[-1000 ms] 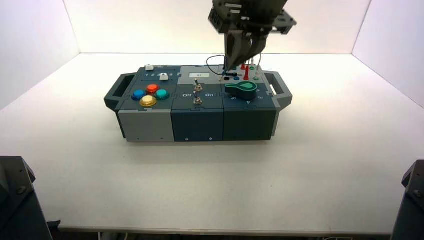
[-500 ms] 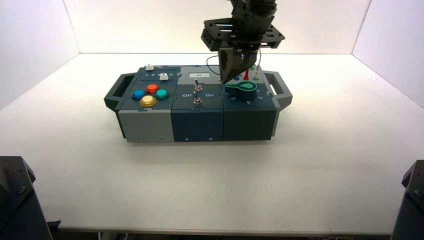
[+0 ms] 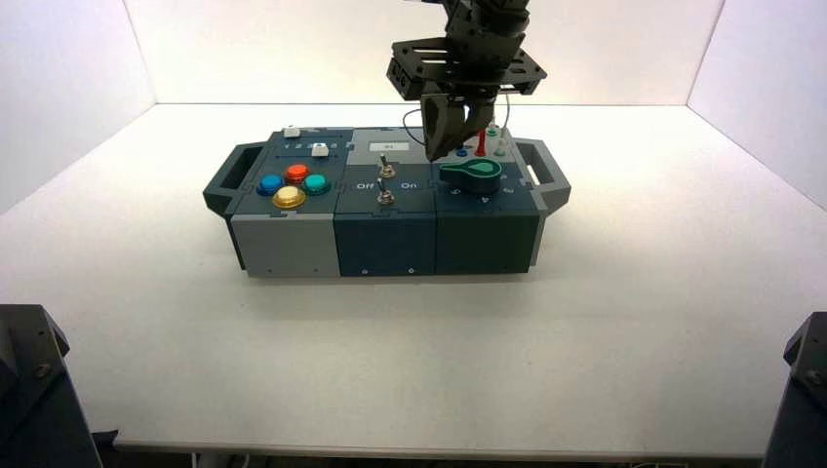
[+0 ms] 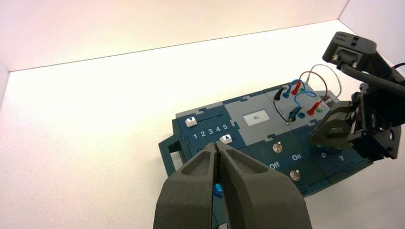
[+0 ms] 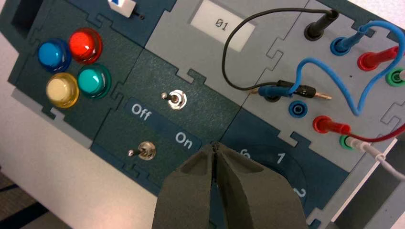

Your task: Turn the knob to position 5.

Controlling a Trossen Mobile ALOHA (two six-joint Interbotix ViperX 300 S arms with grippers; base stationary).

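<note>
The teal-green teardrop knob (image 3: 471, 174) sits on the box's right front section. My right gripper (image 3: 451, 154) hangs just above and behind the knob's left end, fingers shut and empty. In the right wrist view the shut right gripper (image 5: 215, 144) covers the knob, with white digits 6, 1 and 2 showing beside it on the dial. The white digit 5 (image 4: 323, 155) shows in the left wrist view, at the dial's front next to the 4. My left gripper (image 4: 217, 145) is shut and empty, held back off the box's slider end.
The box (image 3: 293, 249) carries four coloured push buttons (image 5: 71, 62), two metal toggle switches (image 5: 175, 99) by Off/On lettering, a display reading 01 (image 5: 223, 24), plugs and looping wires (image 5: 353, 71), and two white sliders (image 4: 191, 121). Carry handles stick out at both ends.
My right arm has come down toward the knob and turned at the wrist. Its fingers, together a second ago, are still together. The knob has not moved.
</note>
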